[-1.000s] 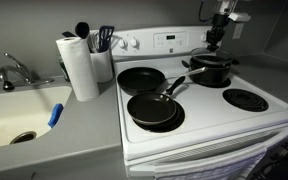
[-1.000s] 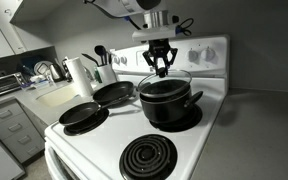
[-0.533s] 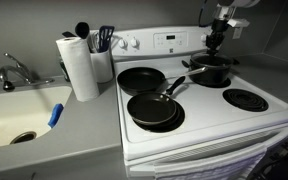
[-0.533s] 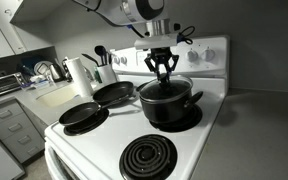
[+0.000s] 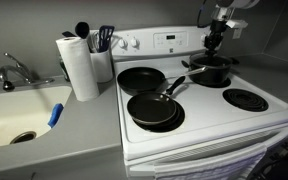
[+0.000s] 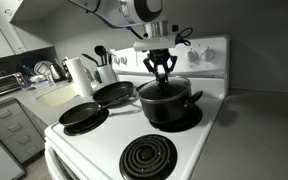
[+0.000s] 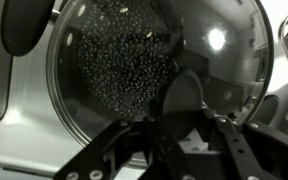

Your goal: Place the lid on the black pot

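Observation:
The black pot (image 6: 168, 104) stands on the stove's back burner and shows in both exterior views (image 5: 212, 73). The glass lid (image 6: 164, 86) with its metal rim lies on the pot's mouth. My gripper (image 6: 162, 77) comes straight down over it and is shut on the lid's dark centre knob (image 7: 182, 95). In the wrist view my gripper (image 7: 184, 118) straddles the knob, and the clear lid (image 7: 124, 60) fills the frame with the dark pot inside showing through. In an exterior view my gripper (image 5: 215, 46) hangs just above the pot.
Two shallow black frying pans (image 5: 141, 79) (image 5: 152, 109) sit on the stove's other burners beside the pot. A free coil burner (image 6: 147, 157) lies in front of the pot. A paper towel roll (image 5: 81, 68), utensil holder (image 5: 103, 62) and sink (image 5: 19, 115) are on the counter.
My gripper came down a little with the lid, from just above the pot to resting on its mouth. Over the last half second almost nothing moved.

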Action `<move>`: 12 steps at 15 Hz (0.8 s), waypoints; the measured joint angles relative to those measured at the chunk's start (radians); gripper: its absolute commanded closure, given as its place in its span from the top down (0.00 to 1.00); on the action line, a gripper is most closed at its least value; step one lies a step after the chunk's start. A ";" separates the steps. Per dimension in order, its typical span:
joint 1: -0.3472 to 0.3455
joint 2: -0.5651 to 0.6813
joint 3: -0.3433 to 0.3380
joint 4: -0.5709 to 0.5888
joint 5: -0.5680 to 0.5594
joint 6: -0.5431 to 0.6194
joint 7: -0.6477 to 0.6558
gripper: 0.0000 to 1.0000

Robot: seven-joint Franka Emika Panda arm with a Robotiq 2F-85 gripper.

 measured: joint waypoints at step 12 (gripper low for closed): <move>-0.001 0.010 0.001 0.003 0.002 -0.012 0.002 0.13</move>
